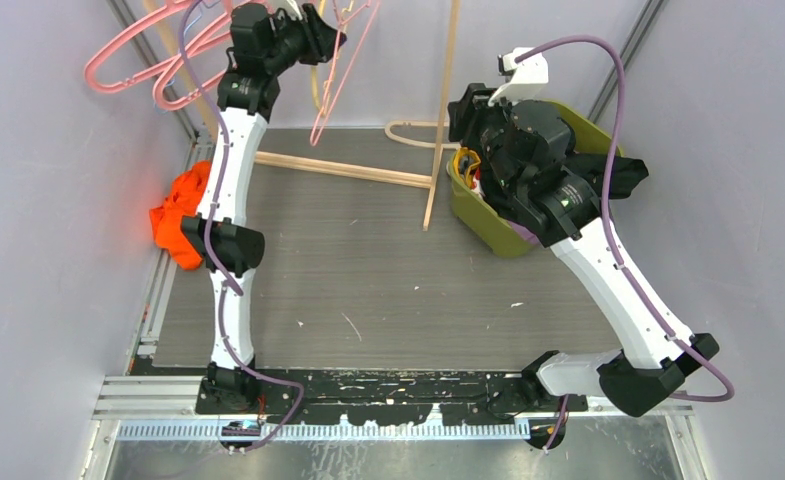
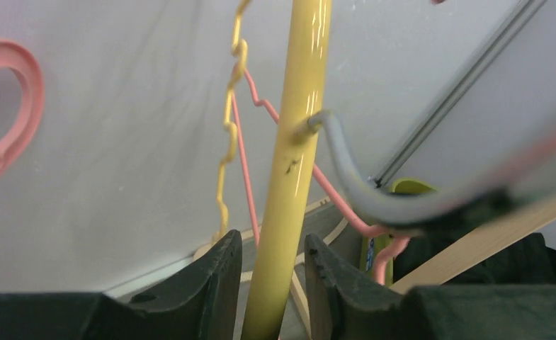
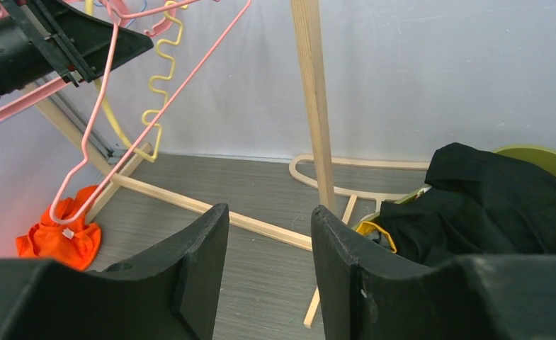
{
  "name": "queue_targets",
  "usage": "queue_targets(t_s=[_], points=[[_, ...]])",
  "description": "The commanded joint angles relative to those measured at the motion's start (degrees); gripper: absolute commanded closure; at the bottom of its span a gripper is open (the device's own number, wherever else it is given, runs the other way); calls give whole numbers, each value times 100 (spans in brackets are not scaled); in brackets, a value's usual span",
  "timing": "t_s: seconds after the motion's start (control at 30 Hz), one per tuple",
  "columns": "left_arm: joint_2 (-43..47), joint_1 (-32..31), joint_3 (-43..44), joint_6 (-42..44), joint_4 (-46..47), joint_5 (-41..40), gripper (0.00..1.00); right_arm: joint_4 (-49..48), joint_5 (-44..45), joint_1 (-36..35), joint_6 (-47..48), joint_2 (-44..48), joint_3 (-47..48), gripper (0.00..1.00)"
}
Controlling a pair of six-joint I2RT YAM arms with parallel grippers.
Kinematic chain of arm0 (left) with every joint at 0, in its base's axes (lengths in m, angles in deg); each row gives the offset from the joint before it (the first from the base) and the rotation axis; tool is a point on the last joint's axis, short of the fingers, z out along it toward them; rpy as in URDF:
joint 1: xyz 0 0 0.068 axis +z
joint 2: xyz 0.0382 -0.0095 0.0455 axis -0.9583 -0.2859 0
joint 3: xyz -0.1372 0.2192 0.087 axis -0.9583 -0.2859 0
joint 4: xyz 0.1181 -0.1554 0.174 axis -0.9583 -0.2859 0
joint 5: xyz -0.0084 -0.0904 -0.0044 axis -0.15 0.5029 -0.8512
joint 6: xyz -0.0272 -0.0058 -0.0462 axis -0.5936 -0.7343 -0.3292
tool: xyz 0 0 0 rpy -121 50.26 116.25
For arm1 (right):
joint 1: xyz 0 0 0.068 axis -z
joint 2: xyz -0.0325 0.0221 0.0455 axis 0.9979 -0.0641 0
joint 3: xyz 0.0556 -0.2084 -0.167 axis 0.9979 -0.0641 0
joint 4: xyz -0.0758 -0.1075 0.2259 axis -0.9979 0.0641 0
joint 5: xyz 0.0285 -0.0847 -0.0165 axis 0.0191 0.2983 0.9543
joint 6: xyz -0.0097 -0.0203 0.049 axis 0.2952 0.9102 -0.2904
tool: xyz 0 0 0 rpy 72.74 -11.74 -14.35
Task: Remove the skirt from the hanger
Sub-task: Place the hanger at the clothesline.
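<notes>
1. The skirt (image 1: 176,218) is the bright orange one. It's bunched in a heap on the worktop (image 1: 368,260) at the far left, up against the wall and well apart from the hangers. I can't pick out a waist or hem, but the lump's long side runs along the wall line.
2. My left pincer (image 2: 271,244) is up high by the hangers. Its fingers stand either side of a glossy yellow bar (image 2: 292,163) with a sliver of gap on each side, so they're slightly parted around it and not pinching. The bar runs nearly upright through the left wrist view, and a grey hook (image 2: 345,177) curves off it.
3. My right pincer (image 3: 269,212) is about half open with nothing in it, up over the olive-green bin (image 1: 488,215).
4. The top view shows the thin pink wire hanger (image 3: 190,66) hanging clear of the skirt. In the right wrist view its lower corner just overlaps the orange heap. Only those two views catch the skirt.
5. Textures:
   - The skirt is soft and crumpled.
   - The worktop is grey with fine lines.
   - The rack post (image 3: 314,106) is pale wood.
   - A matte black cloth (image 3: 487,205) is draped over the bin.
   - There's also a chunky pink plastic hanger (image 2: 34,88).
</notes>
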Motion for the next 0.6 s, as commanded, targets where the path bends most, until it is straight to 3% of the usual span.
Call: queue_targets(t_s=[0.0, 0.2, 0.23, 0.3, 0.57], points=[[34, -63, 157, 434, -322, -313, 57, -272, -45, 21, -17, 17, 225, 49], [389, -91, -49, 723, -355, -444, 46, -262, -108, 28, -49, 19, 182, 50], [457, -89, -60, 761, -359, -469, 34, -256, -119, 26, -63, 17, 176, 50], [597, -53, -108, 770, -332, -483, 25, -260, -137, 32, -103, 24, 140, 50], [1340, 229, -469, 636, -229, -379, 21, -300, -186, 28, -134, 19, 45, 50]])
